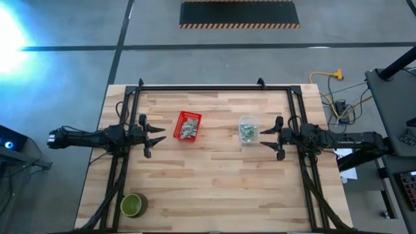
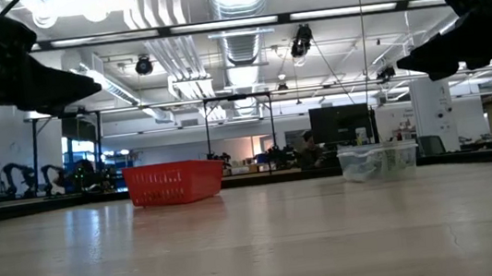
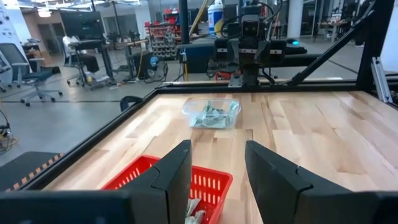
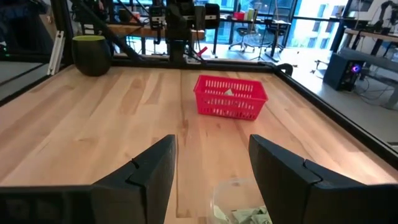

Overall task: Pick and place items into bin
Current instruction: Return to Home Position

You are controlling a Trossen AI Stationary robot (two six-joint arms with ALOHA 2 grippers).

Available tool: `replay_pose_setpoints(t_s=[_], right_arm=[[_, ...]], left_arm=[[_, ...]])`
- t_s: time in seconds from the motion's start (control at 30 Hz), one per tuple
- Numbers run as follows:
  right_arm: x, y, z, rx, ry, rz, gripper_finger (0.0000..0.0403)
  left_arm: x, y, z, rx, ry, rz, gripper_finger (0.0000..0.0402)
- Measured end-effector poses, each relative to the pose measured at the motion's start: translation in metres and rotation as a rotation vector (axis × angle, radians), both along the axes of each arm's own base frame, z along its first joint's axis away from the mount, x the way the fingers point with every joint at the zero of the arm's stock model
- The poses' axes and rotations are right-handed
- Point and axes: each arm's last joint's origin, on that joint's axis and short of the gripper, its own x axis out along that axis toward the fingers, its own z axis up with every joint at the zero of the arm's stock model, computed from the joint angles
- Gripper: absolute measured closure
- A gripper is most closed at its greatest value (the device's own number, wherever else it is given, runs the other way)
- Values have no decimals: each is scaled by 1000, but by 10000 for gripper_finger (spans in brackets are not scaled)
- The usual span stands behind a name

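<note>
**Open and empty: left gripper and right gripper; packets in both bins**

At the left gripper: fingers parted partway, nothing between them, raised well clear of the wooden table. Just ahead of those fingertips and lower down, the red basket, flat on the table, with a few pale green-and-white packets on its floor. Farther ahead on the same line, apart from the basket, the transparent bin, with more packets heaped inside. Past that bin, well apart from the left fingers, the right gripper, pointed back toward them.

At the right gripper: fingers likewise parted, holding nothing, raised above the table. Directly below and just ahead of these fingertips, the near rim of the transparent bin, packets showing at its bottom. Farther ahead, across a stretch of bare wood, the red basket, mesh wall toward these fingers, something pale inside. Beyond the basket, the left arm's dark body.

Farthest from both pairs of fingers: a round green bowl, upright near the table corner on the left arm's side, well apart from basket and bin.

Seen level across the table: both grippers high above the rims of the two containers, basket and bin between them, touching neither.
</note>
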Motion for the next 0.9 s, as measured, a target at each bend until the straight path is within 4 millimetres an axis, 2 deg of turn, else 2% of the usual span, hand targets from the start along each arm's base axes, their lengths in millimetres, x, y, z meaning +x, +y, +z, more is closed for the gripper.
replay_pose_setpoints(t_s=[0.9], right_arm=[[0, 0, 0, 0, 0, 1, 209]], left_arm=[[5, 0, -6, 5, 69, 0, 267]])
